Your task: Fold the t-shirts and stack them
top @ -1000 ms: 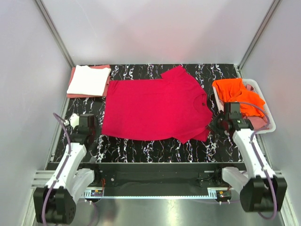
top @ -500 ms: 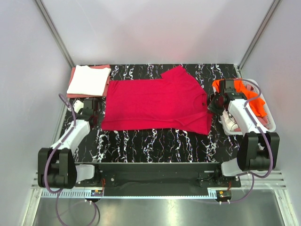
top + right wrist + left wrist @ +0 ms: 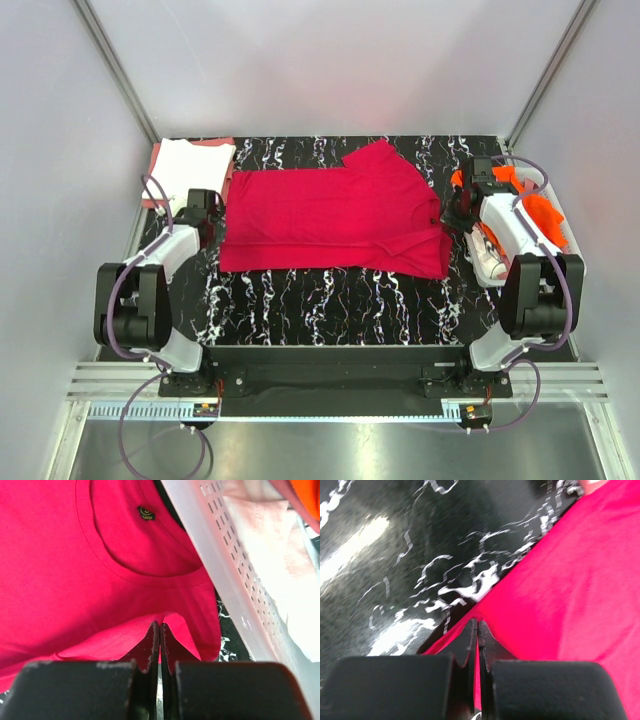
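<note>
So the red shirt (image 3: 330, 215) is lying flat across the middle of the worktop (image 3: 330, 305), with its near edge doubled over into a strip. Each gripper is clamped on one end of that strip, the left gripper (image 3: 477, 628) on the hem corner and the right gripper (image 3: 159, 629) on a fold just below the collar. Both have their jaws fully together with only a thin lip of cloth between the tips. That's my main worry, since a bite that small could slide out as soon as the cloth drags on the worktop, and then one side drops and the fold goes crooked. Same result if the arms don't move evenly, because the end that lags would pull the strip into a diagonal. The right end already looks bunchy around the sleeve, so I'd guess it creases up there first. The right gripper is also just beside the basket (image 3: 210, 550), so any swing toward it could bump the wall or snag the orange shirt (image 3: 535, 210) hanging out of it. On the other side, the left arm is near the folded stack in the far left corner, a white shirt (image 3: 185, 165) on a salmon shirt (image 3: 157, 190), and a wide move there could shove that pile out of square.
</note>
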You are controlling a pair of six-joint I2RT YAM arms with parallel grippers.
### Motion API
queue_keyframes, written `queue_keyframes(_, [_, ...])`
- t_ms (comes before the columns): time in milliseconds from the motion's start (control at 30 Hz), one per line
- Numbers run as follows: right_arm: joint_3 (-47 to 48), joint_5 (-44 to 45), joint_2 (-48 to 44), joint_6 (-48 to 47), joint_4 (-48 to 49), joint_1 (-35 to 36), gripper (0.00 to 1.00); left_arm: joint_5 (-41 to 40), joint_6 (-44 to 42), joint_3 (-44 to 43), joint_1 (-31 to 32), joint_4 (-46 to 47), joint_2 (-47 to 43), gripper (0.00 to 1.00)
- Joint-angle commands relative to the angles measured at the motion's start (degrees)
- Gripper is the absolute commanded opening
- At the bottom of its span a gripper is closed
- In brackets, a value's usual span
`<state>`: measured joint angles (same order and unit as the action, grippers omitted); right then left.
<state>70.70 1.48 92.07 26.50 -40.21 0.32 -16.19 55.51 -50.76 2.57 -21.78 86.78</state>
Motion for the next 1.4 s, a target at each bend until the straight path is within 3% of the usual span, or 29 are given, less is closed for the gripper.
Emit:
queue_keyframes(0, [2.95,3.62,0.39,-1.02,0.57,0.04,0.0,-1.66,-1.98,-3.73,-0.28,3.23,1.63,0.0])
queue_keyframes(433, [9.02,3.8,7.06,-6.19,1.88,1.35,0.0,-1.83,-3.65,-8.74,-0.02,3.15,8.84,0.0])
queue_keyframes(600, [14.2,10.55,9.96,-11.72,1.8,8.1,0.0,-1.83,-4.35,-9.35,0.07,3.24,9.89,0.0])
queue_keyframes(733, [17.54,14.51,11.99,-13.84,1.09,9.26,0.0,-1.83,-4.27,-9.62,0.07,3.32,10.51,0.0])
queue_keyframes(1367, [22.82,19.53,17.0,-25.36,5.66,15.32,0.0,-1.92,-4.35,-10.06,0.07,3.41,12.44,0.0])
